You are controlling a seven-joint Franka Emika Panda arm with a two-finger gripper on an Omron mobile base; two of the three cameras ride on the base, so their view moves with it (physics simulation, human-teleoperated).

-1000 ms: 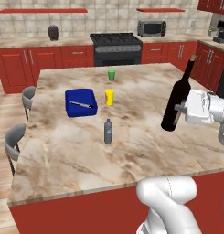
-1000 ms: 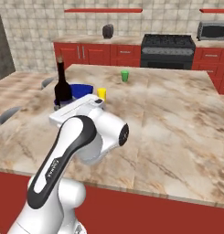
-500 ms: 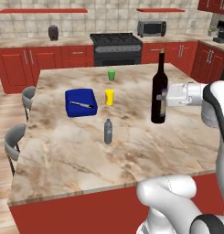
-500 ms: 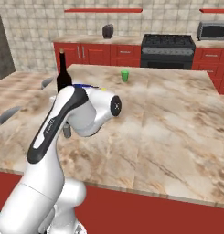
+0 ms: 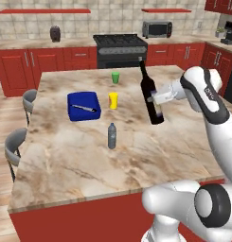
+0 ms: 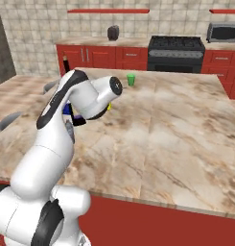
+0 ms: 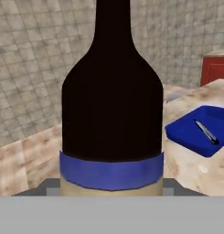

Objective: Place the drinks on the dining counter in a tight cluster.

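The tall dark wine bottle [image 5: 151, 94] with a blue-banded label hangs slightly tilted, neck leaning left, its base just over the right half of the dining counter [image 5: 136, 163]. My gripper [image 5: 160, 99] is shut on its lower body from the right. In the hand view the wine bottle [image 7: 111, 105] stands close up between the fingertips [image 7: 48, 185]. A small grey plastic bottle [image 5: 111, 136] stands upright near the counter's middle, about a hand's length left and nearer than the wine bottle. In the right base view my arm covers most of the wine bottle; its neck [image 6: 65, 64] pokes out behind.
A blue tray [image 5: 83, 105] with a pen lies left of centre, also the blue tray [image 7: 202, 130] in the hand view. A yellow cup [image 5: 113, 100] stands beside it and a green cup [image 5: 115, 77] farther back. Grey stools [image 5: 15, 144] line the left side.
The arm has carried the wine bottle leftward from the counter's right edge toward its middle. The bottle's lean has swung from right, through upright, to left. The grip stays the same.
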